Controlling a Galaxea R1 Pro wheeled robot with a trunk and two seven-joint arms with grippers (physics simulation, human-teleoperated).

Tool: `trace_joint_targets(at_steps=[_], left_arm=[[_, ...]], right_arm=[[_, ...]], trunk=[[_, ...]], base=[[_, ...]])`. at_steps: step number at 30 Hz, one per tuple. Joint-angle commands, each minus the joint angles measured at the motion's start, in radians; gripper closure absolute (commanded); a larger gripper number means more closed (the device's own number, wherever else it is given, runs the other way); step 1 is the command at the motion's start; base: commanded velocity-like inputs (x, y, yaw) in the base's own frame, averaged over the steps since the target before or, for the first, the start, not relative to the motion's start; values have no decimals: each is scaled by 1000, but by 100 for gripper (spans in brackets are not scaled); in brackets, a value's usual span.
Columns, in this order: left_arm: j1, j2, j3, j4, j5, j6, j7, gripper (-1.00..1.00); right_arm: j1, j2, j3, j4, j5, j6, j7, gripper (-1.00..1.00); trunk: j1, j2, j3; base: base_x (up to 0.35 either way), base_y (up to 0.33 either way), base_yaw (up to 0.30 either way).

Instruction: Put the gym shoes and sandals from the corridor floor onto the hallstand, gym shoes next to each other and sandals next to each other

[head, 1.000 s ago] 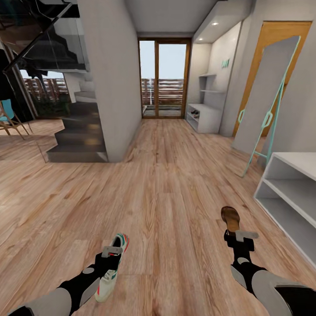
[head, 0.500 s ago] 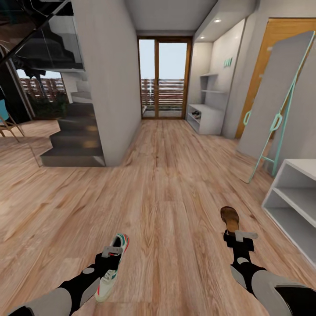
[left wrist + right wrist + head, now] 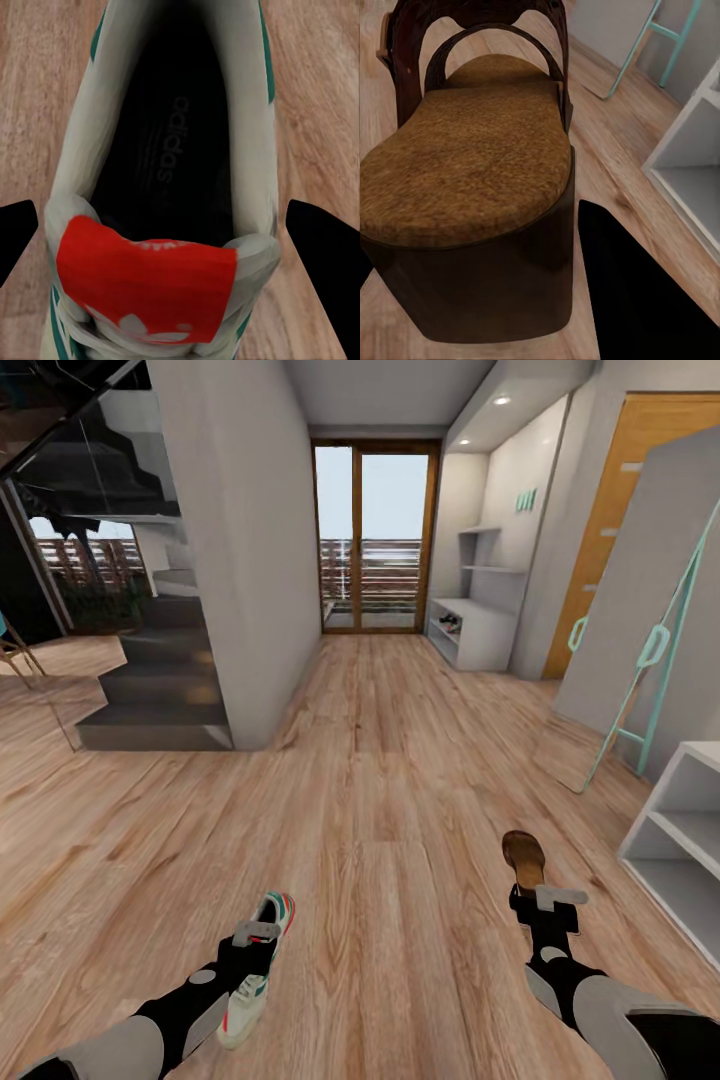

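Gym shoe (image 3: 258, 966): white, teal and red-orange trim, red tongue tab, grasped by the left hand (image 3: 254, 933) above the corridor floor (image 3: 380, 800).
Sandal (image 3: 525, 858): brown, tan insole, dark arched straps, grasped at its heel by the right hand (image 3: 547, 900).
Hallstand (image 3: 682, 830): pale shelves, near right; visible shelf bare.

Hallstand (image 3: 672, 840) cut off at the head view's right edge; small dark items on the far shelf unit (image 3: 478, 632) unidentifiable
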Motion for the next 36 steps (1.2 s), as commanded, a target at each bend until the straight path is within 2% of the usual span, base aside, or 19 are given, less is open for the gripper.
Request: trace_joint_targets(at_steps=[1, 15, 18, 22, 23, 31, 36], left_arm=[[0, 0, 0, 0, 0, 0, 1, 100], [0, 0, 2, 0, 1, 0, 0, 100], [0, 0, 2, 0, 1, 0, -1, 100], [0, 0, 2, 0, 1, 0, -1, 100], [0, 0, 2, 0, 1, 0, -1, 100], [0, 0, 2, 0, 1, 0, -1, 100], [0, 0, 2, 0, 1, 0, -1, 100]], right_arm=[[0, 0, 1, 0, -1, -1, 1, 100], [0, 1, 2, 5, 1, 1, 4, 100], [0, 2, 2, 6, 2, 2, 79, 100], [0, 2, 1, 7, 0, 2, 240, 100], [0, 1, 1, 7, -1, 2, 334, 100], [0, 0, 0, 8, -2, 4, 405, 100], [0, -1, 0, 8, -1, 5, 421, 100]], trunk=[[0, 0, 0], [0, 0, 0], [0, 0, 0], [0, 0, 0], [0, 0, 0], [0, 0, 0], [0, 0, 0]], base=[[347, 0, 0], [347, 0, 0], [347, 0, 0], [347, 0, 0], [347, 0, 0], [347, 0, 0], [347, 0, 0]])
